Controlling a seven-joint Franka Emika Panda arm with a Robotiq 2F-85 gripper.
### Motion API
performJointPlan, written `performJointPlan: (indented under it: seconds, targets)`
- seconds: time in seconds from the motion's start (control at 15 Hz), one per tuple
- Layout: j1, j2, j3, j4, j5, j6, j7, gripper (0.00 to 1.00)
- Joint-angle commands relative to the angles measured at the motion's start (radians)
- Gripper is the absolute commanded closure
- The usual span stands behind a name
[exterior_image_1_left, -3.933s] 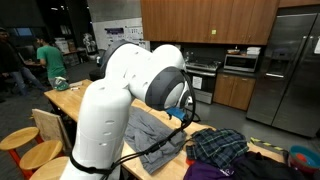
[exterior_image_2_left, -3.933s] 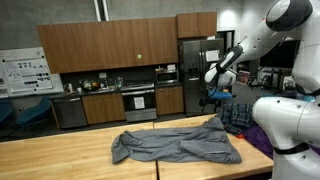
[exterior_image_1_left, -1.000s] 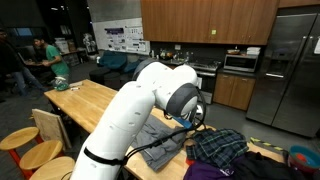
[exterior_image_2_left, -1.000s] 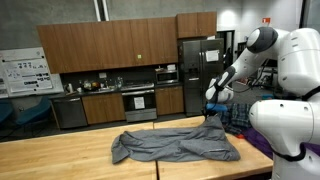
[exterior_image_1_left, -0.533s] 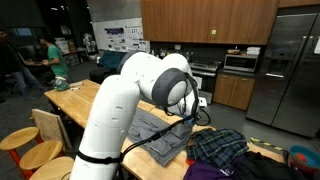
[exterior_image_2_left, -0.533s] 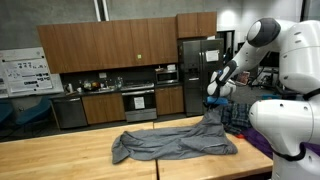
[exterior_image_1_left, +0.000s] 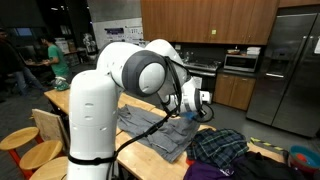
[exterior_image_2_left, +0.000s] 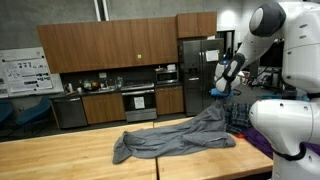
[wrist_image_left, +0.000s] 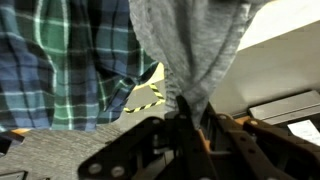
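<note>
Wrist view shows the gripper (wrist_image_left: 186, 112) clamped on the grey garment (wrist_image_left: 190, 40), one end raised, the rest lying on the table (exterior_image_2_left: 50, 155).

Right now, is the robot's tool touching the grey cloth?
Touching. In the wrist view the tool is clamped on a bunched fold of the grey cloth, with no gap between them.

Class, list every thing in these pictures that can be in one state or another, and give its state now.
end effector: shut, pinching the grey garment.
grey garment: one end lifted off the table, the rest lying rumpled on it.
plaid shirt: bunched in a heap, not held.
fridge: doors shut.
oven: door shut.
</note>
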Motion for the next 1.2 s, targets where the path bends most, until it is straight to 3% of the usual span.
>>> performJointPlan:
  seconds: [0.0, 0.47, 0.73, 0.8, 0.87, 0.93, 1.0, 1.13]
  targets:
    - [-0.04, 0.125, 0.0, -0.062, -0.126, -0.029, 0.197, 0.96]
    - [-0.099, 0.252, 0.002, -0.113, -0.361, -0.17, 0.595, 0.96]
    - [-0.087, 0.284, 0.002, -0.115, -0.491, -0.314, 0.818, 0.96]
    - [-0.083, 0.282, 0.006, -0.116, -0.504, -0.344, 0.844, 0.59]
    - [-0.079, 0.278, 0.012, -0.115, -0.515, -0.371, 0.861, 0.59]
    - [-0.267, 0.273, 0.21, -0.114, -0.523, -0.4, 0.874, 0.55]
    - [-0.296, 0.266, 0.252, -0.111, -0.532, -0.425, 0.883, 0.48]
    - [-0.438, 0.26, 0.418, -0.115, -0.551, -0.458, 0.898, 0.35]
